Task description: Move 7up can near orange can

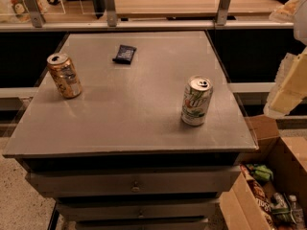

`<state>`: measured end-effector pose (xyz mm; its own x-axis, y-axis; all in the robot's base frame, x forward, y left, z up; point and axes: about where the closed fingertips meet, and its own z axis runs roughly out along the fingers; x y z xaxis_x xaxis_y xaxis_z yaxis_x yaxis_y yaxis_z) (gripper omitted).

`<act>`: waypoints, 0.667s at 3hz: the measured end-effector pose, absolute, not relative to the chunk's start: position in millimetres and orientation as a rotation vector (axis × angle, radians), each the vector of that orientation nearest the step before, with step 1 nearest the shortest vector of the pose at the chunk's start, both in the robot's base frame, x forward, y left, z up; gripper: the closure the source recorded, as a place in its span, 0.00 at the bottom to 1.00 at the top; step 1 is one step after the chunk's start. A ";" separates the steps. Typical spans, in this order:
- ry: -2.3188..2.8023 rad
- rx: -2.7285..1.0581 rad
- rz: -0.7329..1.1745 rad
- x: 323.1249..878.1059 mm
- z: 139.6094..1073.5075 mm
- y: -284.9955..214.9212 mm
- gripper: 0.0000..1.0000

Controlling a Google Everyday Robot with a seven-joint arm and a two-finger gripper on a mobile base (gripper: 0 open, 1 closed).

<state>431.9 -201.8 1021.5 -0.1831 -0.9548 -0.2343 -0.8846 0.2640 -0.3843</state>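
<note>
Broadly, a grey table (pixel 134 114) with drawers under its top fills the view, and an open cardboard box (pixel 288 152) of packaged goods sits on the floor at its right front corner. The gripper (pixel 290 87) shows as a pale shape at the right edge, off the table's side, above the box and well apart from both cans; whether it is released or clenched I cannot tell. The 7up can (pixel 196 102) stands upright on the right half of the table, toward the front edge, with bare surface all around it. The orange can (pixel 64 75) stands upright near the left edge, well apart from it, so the move has not begun. A small dark packet (pixel 124 53) lies toward the back, clear of the straight path between them. The 7up can's top looks opened, so it is probably light and perhaps empty: thin metal that dents under a hard squeeze, smooth and rather slippery, tall enough to tip if nudged near the rim. A moderate hold across the middle of its body seems the safest choice.
</note>
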 end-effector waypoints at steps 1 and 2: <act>2.119 -1.666 -0.224 431.9 1021.6 -201.8 0.00; 2.094 -1.652 -0.129 432.0 1018.5 -199.3 0.00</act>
